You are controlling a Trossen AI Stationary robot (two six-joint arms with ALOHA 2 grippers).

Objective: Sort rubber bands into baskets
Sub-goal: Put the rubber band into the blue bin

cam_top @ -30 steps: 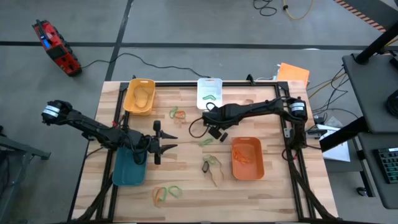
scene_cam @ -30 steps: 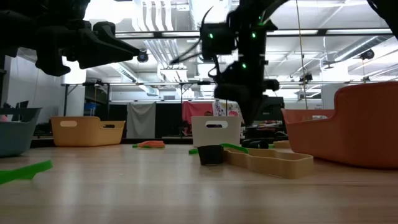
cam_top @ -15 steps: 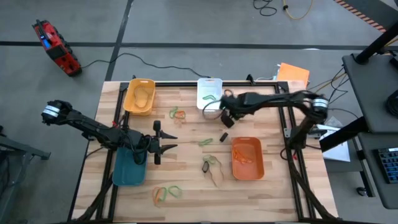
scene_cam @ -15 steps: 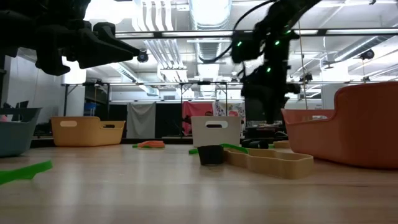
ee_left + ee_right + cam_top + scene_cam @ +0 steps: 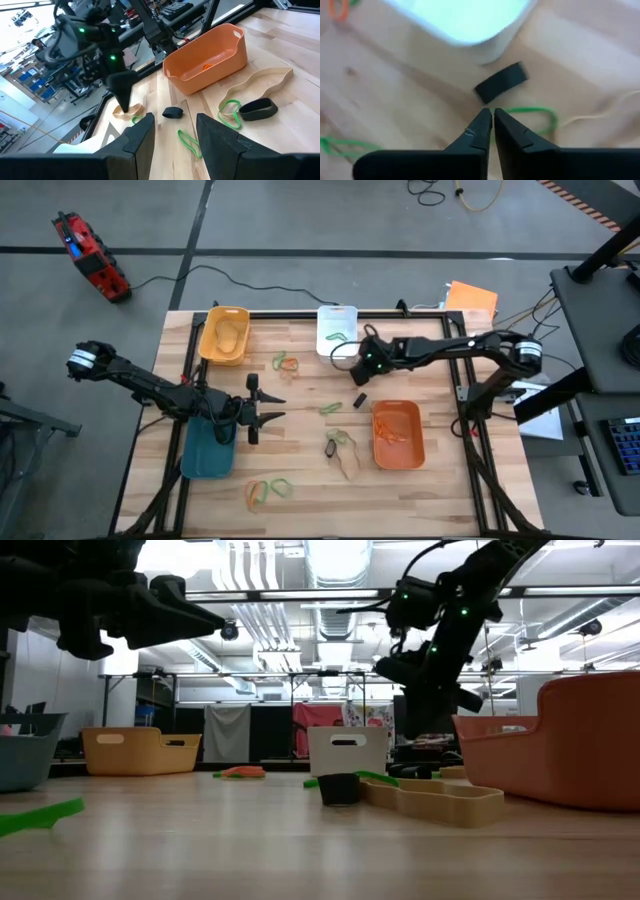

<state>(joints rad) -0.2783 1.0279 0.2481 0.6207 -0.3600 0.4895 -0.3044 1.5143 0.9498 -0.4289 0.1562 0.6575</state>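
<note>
Four baskets (image 5: pixel 224 335), one each: yellow, white, teal, orange.

The high camera looked straight down on the whole table (image 5: pixel 300 480) from well above. The low camera sat at tabletop level, facing across the wood into the room. Each wrist camera looked past its own fingers, close to the surface. The high, low and left wrist views shared the black band (image 5: pixel 359 400) (image 5: pixel 340 788) (image 5: pixel 173 112) (image 5: pixel 501 82) mid-table.
</note>
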